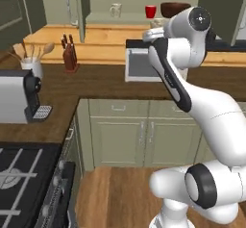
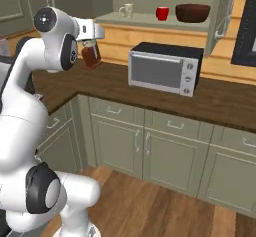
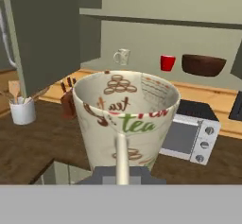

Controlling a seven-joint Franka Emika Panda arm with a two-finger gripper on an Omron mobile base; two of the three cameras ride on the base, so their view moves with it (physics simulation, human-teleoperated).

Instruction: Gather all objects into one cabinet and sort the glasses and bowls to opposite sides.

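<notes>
The arm is raised in front of the counter, and up close to its hand sits a cream mug [image 3: 126, 121] printed with brown rings and the word "tea", its handle facing back toward the hand. The gripper's fingers are clamped on the mug's handle.

Beyond it the wall cabinet [image 2: 150, 18] stands open, its door [image 2: 224, 11] swung out on the right with the pale bar handle showing. On the shelf three things stand in a row: another cream mug [image 2: 126, 10] at the left, a red cup [image 2: 162, 13] in the middle, and a dark brown bowl [image 2: 192, 12] at the right.

Below the shelf a microwave [image 2: 165, 68] sits on the wooden counter [image 2: 225, 101]. Further left along the counter are a knife block [image 1: 70, 56], a white pot of wooden utensils [image 1: 31, 61] and a coffee machine [image 1: 19, 96].
</notes>
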